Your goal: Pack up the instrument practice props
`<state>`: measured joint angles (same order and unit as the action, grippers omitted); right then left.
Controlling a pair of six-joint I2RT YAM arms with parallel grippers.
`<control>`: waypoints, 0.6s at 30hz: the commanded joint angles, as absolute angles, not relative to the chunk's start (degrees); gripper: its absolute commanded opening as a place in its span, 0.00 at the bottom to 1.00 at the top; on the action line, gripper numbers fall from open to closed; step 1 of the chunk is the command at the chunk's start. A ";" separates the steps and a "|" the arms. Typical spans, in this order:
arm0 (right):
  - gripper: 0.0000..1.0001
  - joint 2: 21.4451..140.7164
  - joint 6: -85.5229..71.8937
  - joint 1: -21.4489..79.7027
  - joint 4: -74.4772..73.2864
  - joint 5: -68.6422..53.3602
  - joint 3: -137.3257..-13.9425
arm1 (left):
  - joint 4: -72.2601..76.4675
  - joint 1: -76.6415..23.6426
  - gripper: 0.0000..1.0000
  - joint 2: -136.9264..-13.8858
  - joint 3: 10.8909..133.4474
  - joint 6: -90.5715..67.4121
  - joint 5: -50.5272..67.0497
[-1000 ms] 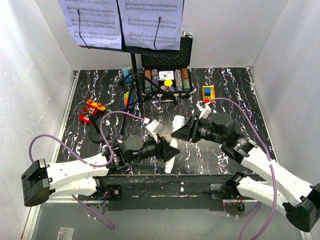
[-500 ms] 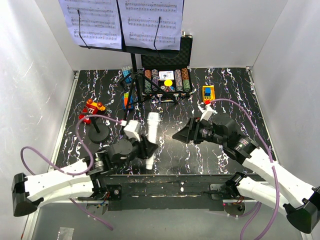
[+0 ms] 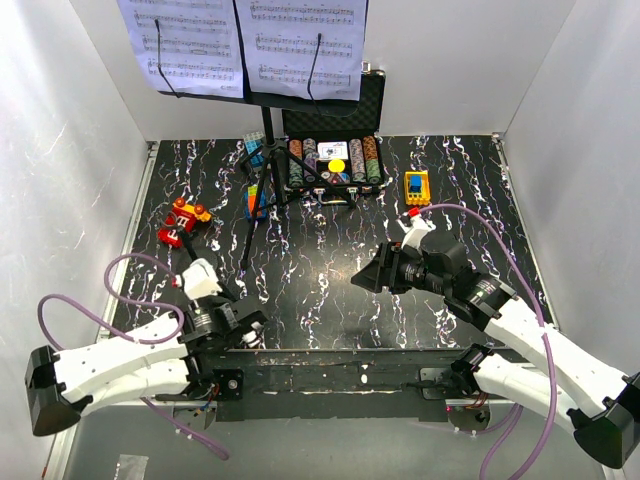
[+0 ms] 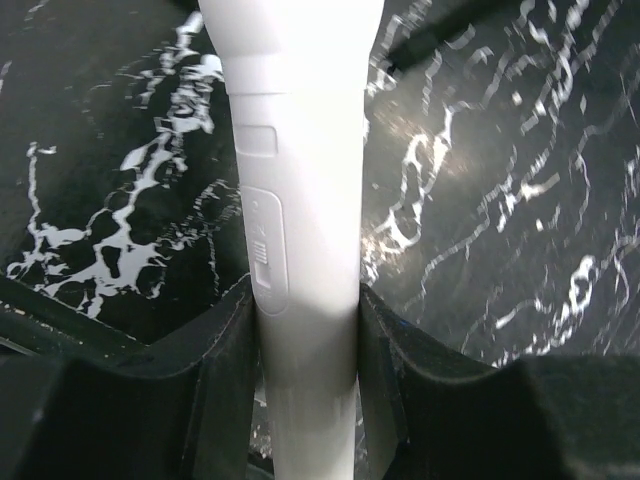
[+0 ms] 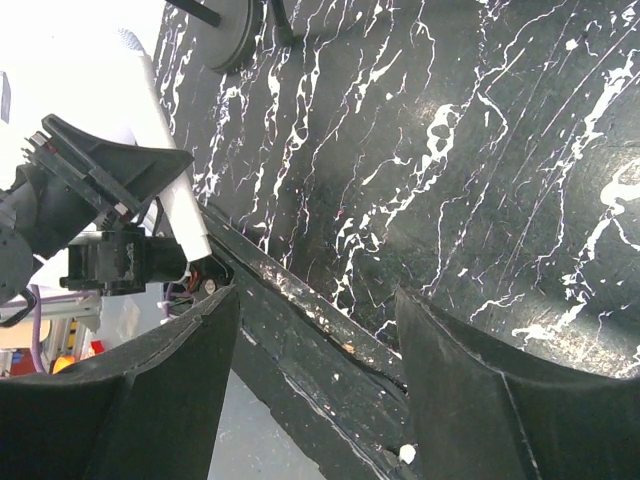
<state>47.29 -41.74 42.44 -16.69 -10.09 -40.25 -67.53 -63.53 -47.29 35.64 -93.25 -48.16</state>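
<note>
My left gripper (image 3: 240, 328) is shut on the white microphone (image 4: 300, 200), holding it low by the table's near edge; its jaws press both sides of the barrel (image 4: 305, 330). In the top view the arm hides most of it. The right wrist view shows the microphone (image 5: 170, 180) upright in that gripper, and its black round base (image 5: 235, 35) on the table behind. My right gripper (image 3: 365, 275) is open and empty over mid-table (image 5: 315, 330). The black tripod music stand (image 3: 268, 150) stands at the back with two white sheet-music pages (image 3: 180, 40) clipped to its desk.
An open black case of poker chips (image 3: 333, 160) sits at the back centre. Small toy blocks lie around: red ones (image 3: 180, 222) at the left, blue ones (image 3: 255, 150) by the stand legs, a yellow one (image 3: 417, 186) at the right. White walls enclose three sides.
The left gripper has carried the microphone from mid-table back to the near-left edge. The right gripper, next to the microphone a second ago, has opened, letting go of it, and stayed nearly still.
</note>
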 commanded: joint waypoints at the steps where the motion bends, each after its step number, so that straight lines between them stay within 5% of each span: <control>1: 0.71 46.50 -39.82 42.28 -17.22 -8.62 -40.69 | -70.32 -58.64 0.00 -42.46 32.70 -103.97 -51.86; 18: 0.70 46.93 -38.94 42.28 -18.63 -8.70 -41.92 | -57.93 -44.40 0.00 -48.77 22.94 -120.41 -53.01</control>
<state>47.24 -40.03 42.44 -18.52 -9.15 -40.25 -63.00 -48.34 -46.09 23.92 -111.81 -51.42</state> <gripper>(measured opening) 0.708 0.355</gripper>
